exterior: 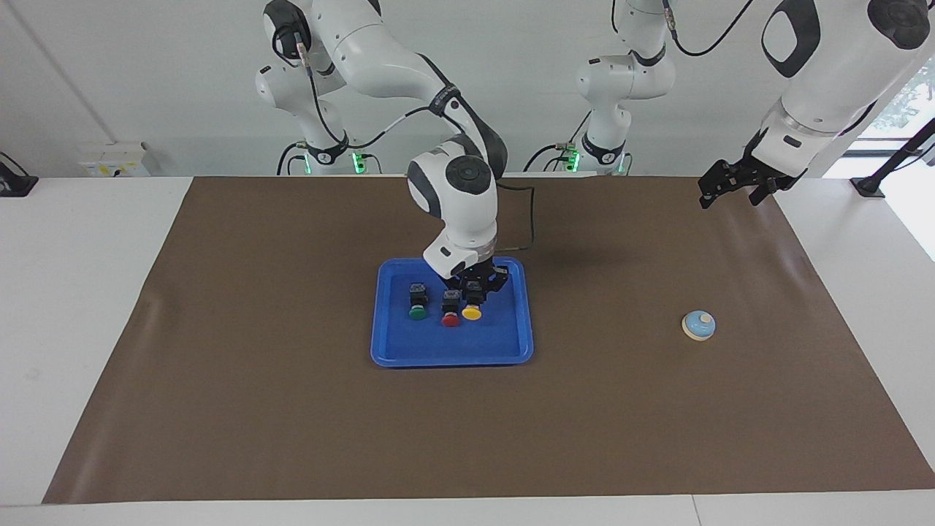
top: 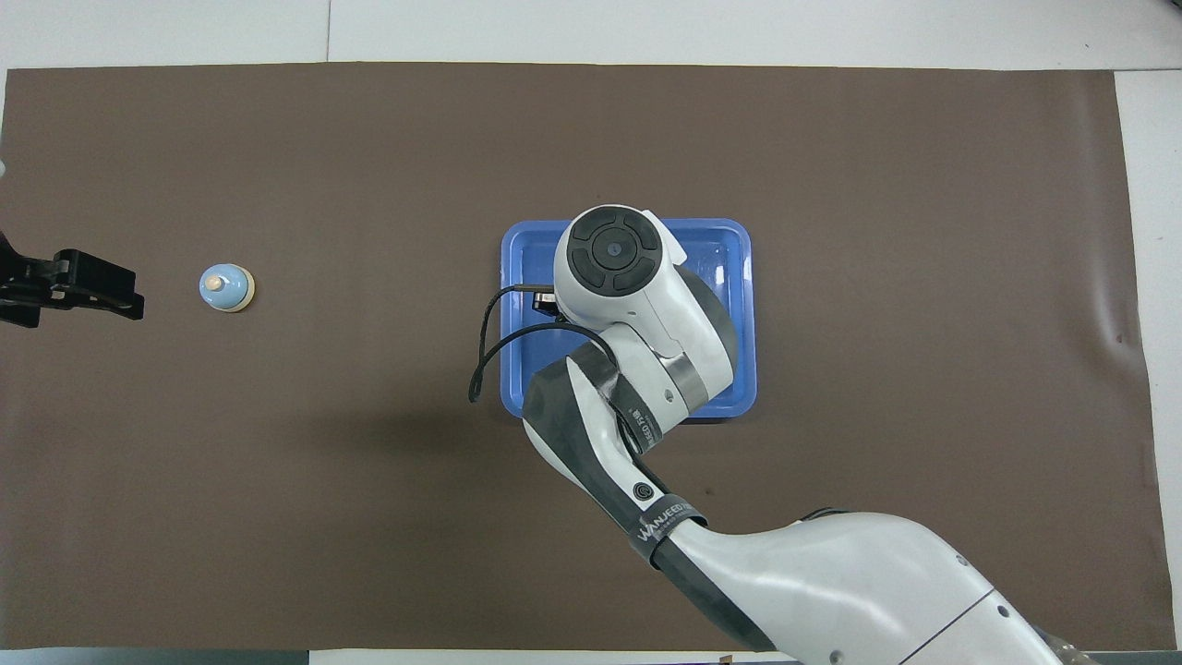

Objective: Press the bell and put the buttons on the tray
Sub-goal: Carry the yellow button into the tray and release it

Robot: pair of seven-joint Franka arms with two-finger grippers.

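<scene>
The blue tray (exterior: 453, 360) lies mid-table on the brown mat. The green button (exterior: 418, 312) and the red button (exterior: 451, 318) lie in it side by side. My right gripper (exterior: 475, 289) is low over the tray, shut on the black body of the yellow button (exterior: 472, 313), right beside the red one toward the left arm's end. In the overhead view my right arm hides all three buttons; only the tray's rim (top: 744, 277) and parts of its floor show. The bell (exterior: 698, 325) (top: 226, 288) stands alone toward the left arm's end. My left gripper (exterior: 719, 186) (top: 115, 300) waits raised, beside the bell.
The brown mat (exterior: 292, 409) covers most of the white table. A black cable (top: 480, 360) loops off my right wrist over the tray's edge. The arm bases (exterior: 606, 153) stand at the robots' edge.
</scene>
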